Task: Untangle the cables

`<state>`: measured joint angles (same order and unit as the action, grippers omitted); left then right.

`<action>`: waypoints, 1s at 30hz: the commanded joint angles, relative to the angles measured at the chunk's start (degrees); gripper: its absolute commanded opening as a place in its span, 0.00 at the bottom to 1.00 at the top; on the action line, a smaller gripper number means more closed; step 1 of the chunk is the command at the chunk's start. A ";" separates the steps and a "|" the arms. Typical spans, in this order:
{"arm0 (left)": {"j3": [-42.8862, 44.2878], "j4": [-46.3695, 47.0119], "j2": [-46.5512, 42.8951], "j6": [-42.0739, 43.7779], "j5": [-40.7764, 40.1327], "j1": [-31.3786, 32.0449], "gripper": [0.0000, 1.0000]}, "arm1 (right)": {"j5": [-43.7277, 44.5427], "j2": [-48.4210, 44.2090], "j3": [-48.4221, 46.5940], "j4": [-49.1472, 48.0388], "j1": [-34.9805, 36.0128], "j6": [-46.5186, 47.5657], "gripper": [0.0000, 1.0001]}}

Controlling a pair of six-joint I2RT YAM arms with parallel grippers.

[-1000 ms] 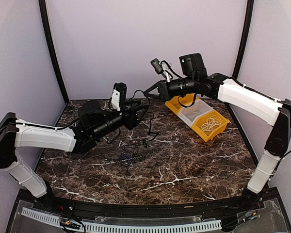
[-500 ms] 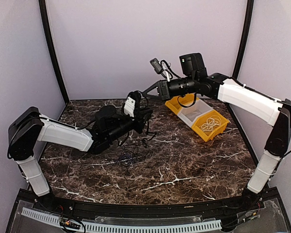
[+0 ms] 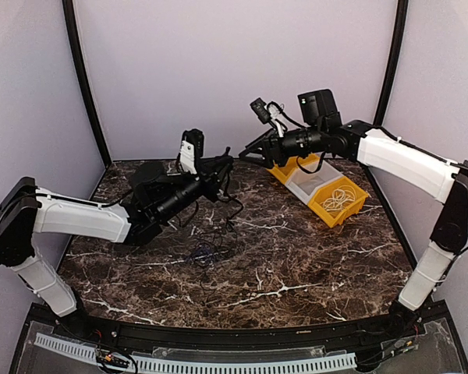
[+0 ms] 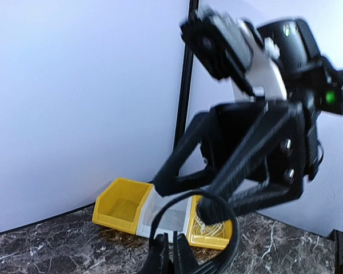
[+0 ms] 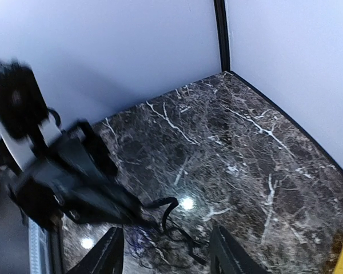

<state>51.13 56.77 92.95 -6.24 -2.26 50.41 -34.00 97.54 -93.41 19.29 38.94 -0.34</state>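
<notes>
Dark marble tabletop (image 3: 296, 265), pale walls round it, and a yellow-and-white parts bin (image 3: 284, 173) at the far right, so I'm using that bin as your ref pt. Your left gripper (image 3: 224, 164) is hovering above the table just left of the bin, jaws pressed together on a black cable (image 4: 234, 237). In the left wrist view the cord is arching up out of the pinch as a loop. Your right gripper (image 3: 246, 153) is hanging btwn that pinch and the bin, fingers (image 5: 111, 254) standing apart w/ nothing in them.

From the pinch the black cable is draping down, its long axis running away from the bin toward the cable clump (image 3: 207, 252), which is lying on the marble well apart from the bin. A white cable (image 3: 339, 199) is lying coiled in the bin's nearest yellow compartment.

Step in hand, as I'm judging it: a re-grip for pulling one strand free. You're best bringing the open jaws across the loop, not along it, closing near the left pinch, then drawing slowly toward the bin.
</notes>
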 commanded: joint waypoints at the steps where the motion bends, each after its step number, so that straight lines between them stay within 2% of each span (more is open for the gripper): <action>1: -0.63 0.18 -6.13 -3.52 -1.60 0.21 0.00 | -1.11 -4.28 7.05 -0.27 -2.45 12.52 0.57; 4: -0.62 -0.22 -7.25 -4.82 -2.41 0.21 0.00 | -5.91 -4.57 11.69 0.56 -2.18 18.95 0.66; 8: 0.07 -0.58 -8.55 -6.44 -2.13 0.21 0.00 | -4.47 -3.09 13.36 -0.29 -0.71 21.69 0.70; 14: 0.43 -1.25 -10.79 -7.52 -1.74 0.21 0.00 | -2.95 2.94 9.11 -1.69 0.95 21.18 0.71; 20: -0.24 -1.96 -13.12 -7.66 -2.36 0.21 0.00 | 0.63 8.36 9.37 -12.36 2.46 17.88 0.70; 23: -0.15 -2.89 -14.10 -7.46 -2.64 0.15 0.00 | 1.11 12.19 9.62 -18.58 2.94 15.54 0.61; 25: 0.26 -3.95 -14.88 -7.01 -2.71 0.20 0.00 | -0.79 14.79 8.98 -20.29 2.98 14.04 0.45; 27: 0.42 -4.74 -16.02 -6.76 -2.93 0.21 0.00 | -3.15 17.18 7.81 -21.50 3.03 11.77 0.22; 28: 0.53 -5.29 -16.34 -6.59 -3.06 0.21 0.00 | -4.42 18.14 7.46 -22.16 3.07 10.40 0.15; 30: 0.81 -6.28 -17.18 -6.33 -3.01 0.21 0.00 | -6.62 19.68 6.84 -23.10 3.06 8.37 0.09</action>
<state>51.13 52.03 79.09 -13.28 -4.56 50.41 -36.12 114.96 -84.12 2.31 41.43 12.84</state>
